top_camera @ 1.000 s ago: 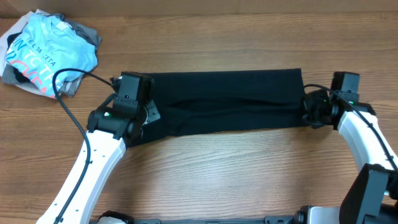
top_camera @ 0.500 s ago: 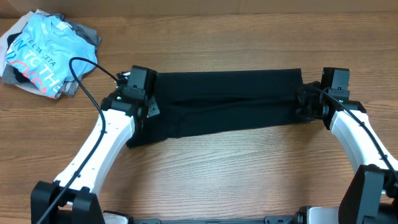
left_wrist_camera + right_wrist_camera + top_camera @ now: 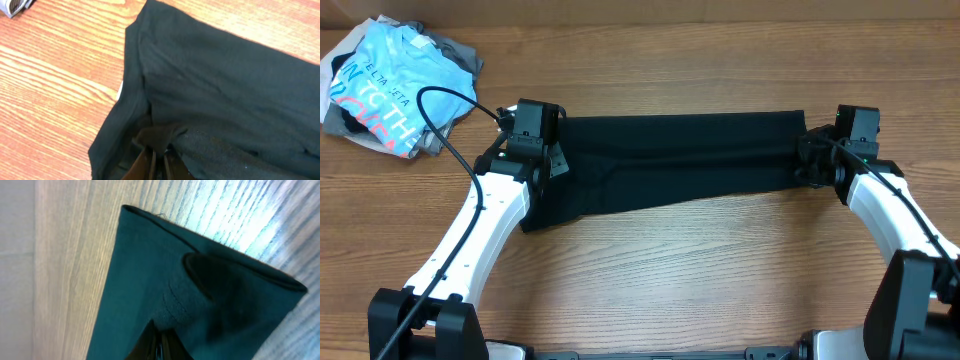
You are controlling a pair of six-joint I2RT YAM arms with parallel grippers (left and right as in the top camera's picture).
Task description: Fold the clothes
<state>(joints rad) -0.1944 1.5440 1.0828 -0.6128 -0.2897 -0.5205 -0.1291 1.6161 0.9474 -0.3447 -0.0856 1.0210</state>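
Observation:
The clothes [image 3: 680, 160], a black T-shirt, lie as a long folded strip across the middle of the wooden table. My left gripper [image 3: 550, 165] sits at the strip's left end. In the left wrist view that gripper [image 3: 159, 159] is shut on a pinched fold of the black fabric [image 3: 225, 75], and a bit of white label [image 3: 120, 92] shows at the edge. At the right end, my right gripper [image 3: 809, 162] is likewise shut on the fabric. The right wrist view shows the right gripper [image 3: 160, 342] nipping a bunched layer of the shirt [image 3: 145, 280].
A heap with a light blue lettered T-shirt [image 3: 395, 85] over grey garments lies at the back left corner. The left arm's black cable [image 3: 440, 110] loops over the table near that heap. Bare wood table [image 3: 690, 290] lies in front of the strip.
My left gripper has moved toward the table's far side with the strip's left end in it. The right gripper has shifted slightly back, still holding its end.

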